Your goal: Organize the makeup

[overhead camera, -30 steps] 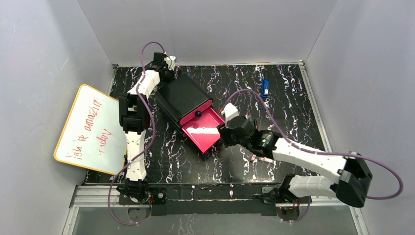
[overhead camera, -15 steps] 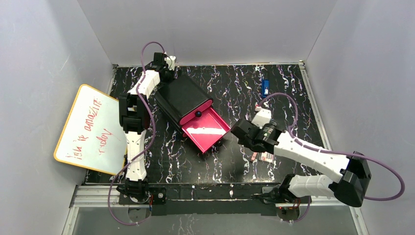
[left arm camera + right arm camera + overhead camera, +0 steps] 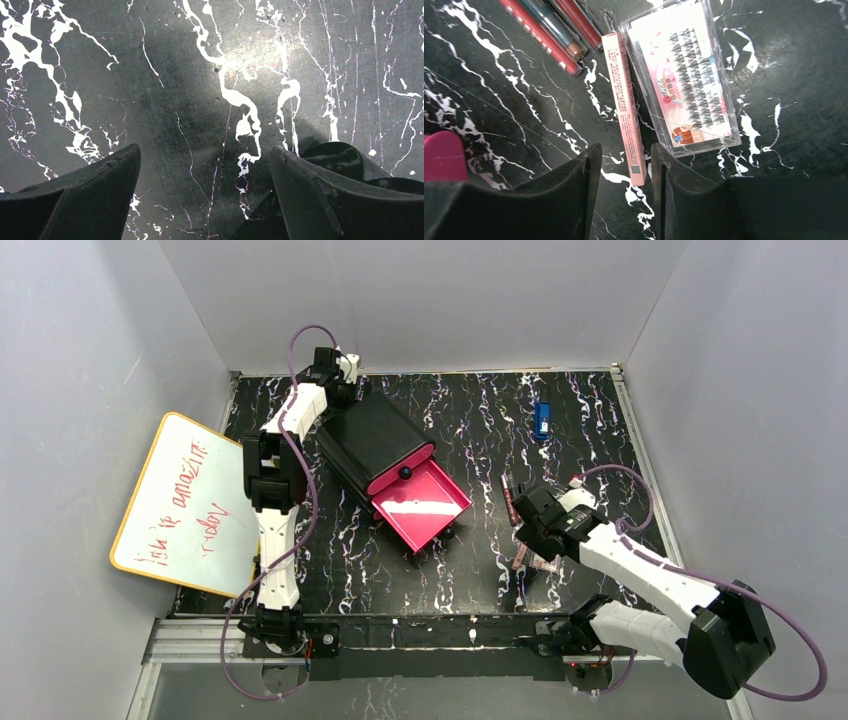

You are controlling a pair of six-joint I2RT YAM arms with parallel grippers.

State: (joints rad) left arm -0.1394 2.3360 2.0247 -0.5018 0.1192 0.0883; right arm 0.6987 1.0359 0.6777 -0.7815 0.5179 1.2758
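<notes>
My right pincer (image 3: pixel 626 150) is half open and holds nothing, its jaws straddling the near end of the pink box (image 3: pixel 623 95). The box lies on the table (image 3: pixel 799 165) just beside the lash palette (image 3: pixel 684 80), with the sticks (image 3: pixel 549 30) on its other side. A second ago the pincer hung at the drawer (image 3: pixel 425 510); it has swung over here and narrowed, so I judge the next pickup is starting.

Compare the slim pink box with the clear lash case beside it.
The pink box is long and narrow; the lash case is much wider. The pink box is opaque; the lash case is clear, with rows of dark lashes showing. Both lie flat on the marbled table, side by side.
</notes>
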